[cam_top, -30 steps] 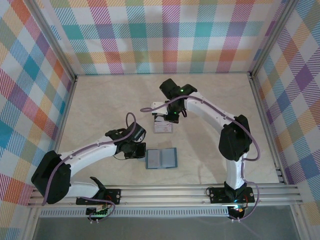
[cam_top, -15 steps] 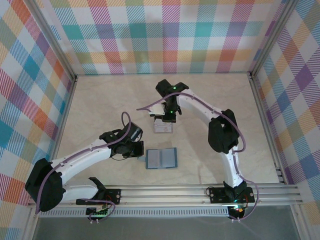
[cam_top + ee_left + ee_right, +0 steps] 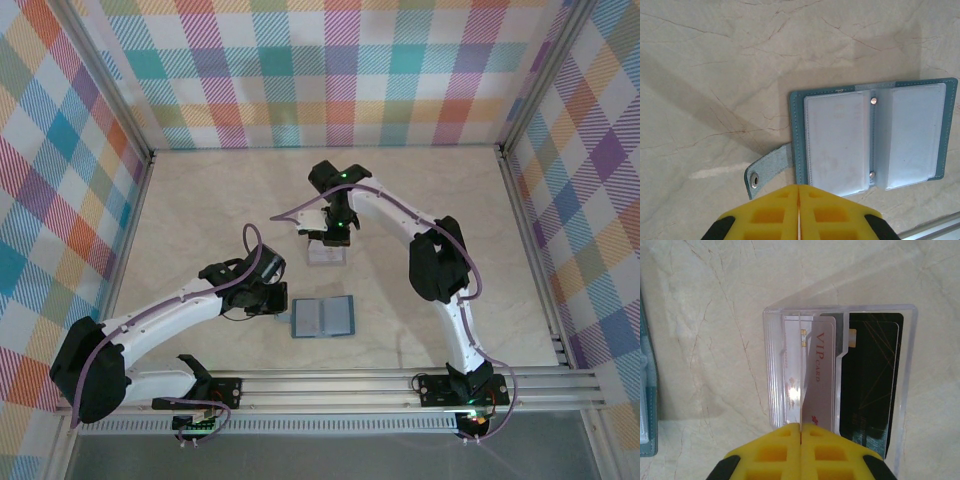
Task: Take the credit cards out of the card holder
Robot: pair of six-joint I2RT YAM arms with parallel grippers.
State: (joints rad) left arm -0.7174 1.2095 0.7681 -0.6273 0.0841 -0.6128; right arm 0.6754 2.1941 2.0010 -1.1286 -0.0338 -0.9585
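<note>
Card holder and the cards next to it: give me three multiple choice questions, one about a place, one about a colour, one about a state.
1. In the top view, where does the clear sleeve lie from the card holder?
A. Beyond it
B. In front of it, nearer the robot
C. On top of it

2. The card holder's cover is:
A. red
B. black
C. teal-blue

3. The right fingers are:
A. wide open
B. shut on a pale card
C. gripping the card holder

Answers:
1. A, the sleeve sits past the holder in that view.
2. C, a teal edge frames the pockets.
3. B, the card's lower edge runs into the closed fingers.
</note>
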